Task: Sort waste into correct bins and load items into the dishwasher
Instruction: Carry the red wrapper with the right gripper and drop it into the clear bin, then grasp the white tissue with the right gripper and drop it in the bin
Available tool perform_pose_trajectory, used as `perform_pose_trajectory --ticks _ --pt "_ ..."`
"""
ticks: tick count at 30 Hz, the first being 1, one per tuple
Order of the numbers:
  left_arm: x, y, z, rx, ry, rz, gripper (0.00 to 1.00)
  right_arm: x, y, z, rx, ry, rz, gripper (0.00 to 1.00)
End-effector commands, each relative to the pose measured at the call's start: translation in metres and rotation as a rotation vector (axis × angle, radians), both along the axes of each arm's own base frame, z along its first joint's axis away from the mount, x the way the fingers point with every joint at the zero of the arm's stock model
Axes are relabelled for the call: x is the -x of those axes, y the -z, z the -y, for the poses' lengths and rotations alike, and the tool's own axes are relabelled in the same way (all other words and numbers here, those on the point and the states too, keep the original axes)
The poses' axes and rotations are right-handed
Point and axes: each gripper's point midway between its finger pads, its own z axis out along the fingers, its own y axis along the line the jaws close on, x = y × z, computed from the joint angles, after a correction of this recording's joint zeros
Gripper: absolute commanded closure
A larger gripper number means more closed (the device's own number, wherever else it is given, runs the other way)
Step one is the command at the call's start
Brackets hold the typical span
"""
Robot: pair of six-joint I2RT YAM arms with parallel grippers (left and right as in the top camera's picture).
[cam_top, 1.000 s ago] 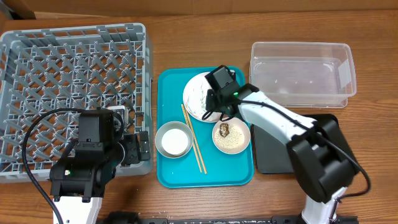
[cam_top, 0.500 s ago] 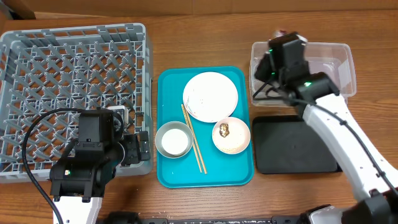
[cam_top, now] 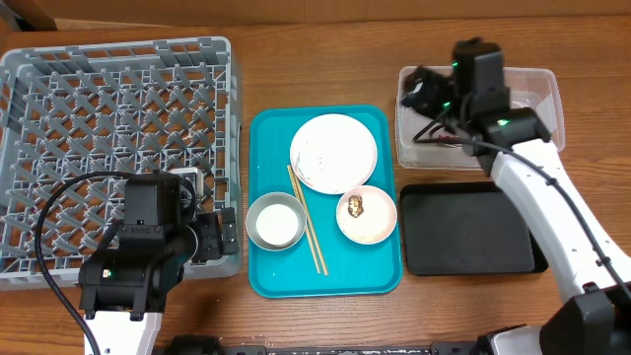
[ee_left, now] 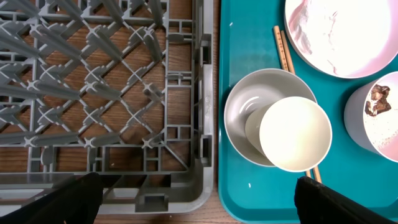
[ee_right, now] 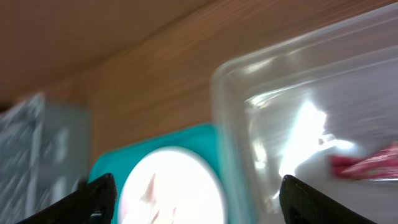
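My right gripper (cam_top: 426, 97) hangs open over the left end of the clear tub (cam_top: 513, 123). In the right wrist view a red wrapper (ee_right: 365, 164) lies inside the tub (ee_right: 292, 93), clear of my right gripper (ee_right: 205, 200). On the teal tray sit a white plate (cam_top: 333, 153), a grey-rimmed bowl (cam_top: 275, 220) with a white cup (ee_left: 294, 133) in it, chopsticks (cam_top: 307, 232), and a bowl of grains with a brown lump (cam_top: 361, 209). My left gripper (ee_left: 199, 202) is open and empty. It straddles the grey rack's (cam_top: 118, 148) front right corner and the teal tray's edge.
The teal tray (cam_top: 325, 276) lies between the rack and the two bins. The black tray (cam_top: 468, 229) sits just in front of the clear tub. A black cable loops over the rack's front left by my left arm.
My right arm swung from the white plate to above the clear tub and its jaws opened. The red wrapper now lies in the tub. The left arm has not moved.
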Motion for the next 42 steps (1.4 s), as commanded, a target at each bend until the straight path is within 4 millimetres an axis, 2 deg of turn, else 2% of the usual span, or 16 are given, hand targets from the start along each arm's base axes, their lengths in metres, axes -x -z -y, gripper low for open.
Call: perform_pose_trajectory --ticks 1,4,7,13,17,23,25,27,30,34,38,42 --pt "-0.003 -0.010 0.001 0.002 -0.006 0.026 0.00 0.033 -0.011 -0.069 -0.015 -0.293 0.015 0.13" --pt "-0.003 -0.010 0.001 0.002 -0.006 0.027 0.00 0.053 0.014 -0.101 0.090 -0.410 -0.026 0.11" --pt "-0.003 -0.010 0.001 0.002 -0.006 0.027 0.00 0.060 0.040 -0.120 0.158 -0.438 -0.066 0.07" --pt "-0.003 -0.010 0.001 0.002 -0.006 0.027 0.00 0.064 0.100 -0.151 0.215 -0.479 -0.151 0.07" --pt "-0.003 -0.010 0.001 0.002 -0.006 0.027 0.00 0.061 0.135 -0.164 0.208 -0.469 -0.193 0.07" --pt "-0.002 -0.010 0.001 0.002 -0.006 0.026 0.00 0.058 0.169 -0.171 0.195 -0.436 -0.241 0.20" --pt "-0.003 -0.010 0.001 0.002 -0.006 0.026 0.00 0.058 0.175 -0.170 0.187 -0.418 -0.258 0.33" --pt "-0.003 -0.010 0.001 0.002 -0.006 0.027 0.00 0.059 0.175 -0.171 0.185 -0.417 -0.260 0.53" --pt "-0.003 -0.010 0.001 0.002 -0.006 0.030 0.00 0.058 0.172 -0.170 0.184 -0.415 -0.257 0.75" --pt "-0.003 -0.010 0.001 0.002 -0.006 0.030 0.00 0.049 0.153 -0.163 0.170 -0.391 -0.229 0.95" --pt "-0.003 -0.010 0.001 0.002 -0.006 0.030 0.00 0.025 0.098 -0.137 0.155 -0.306 -0.141 0.96" --pt "-0.003 -0.010 0.001 0.002 -0.006 0.030 0.00 0.012 0.040 -0.103 0.119 -0.226 -0.055 0.96"
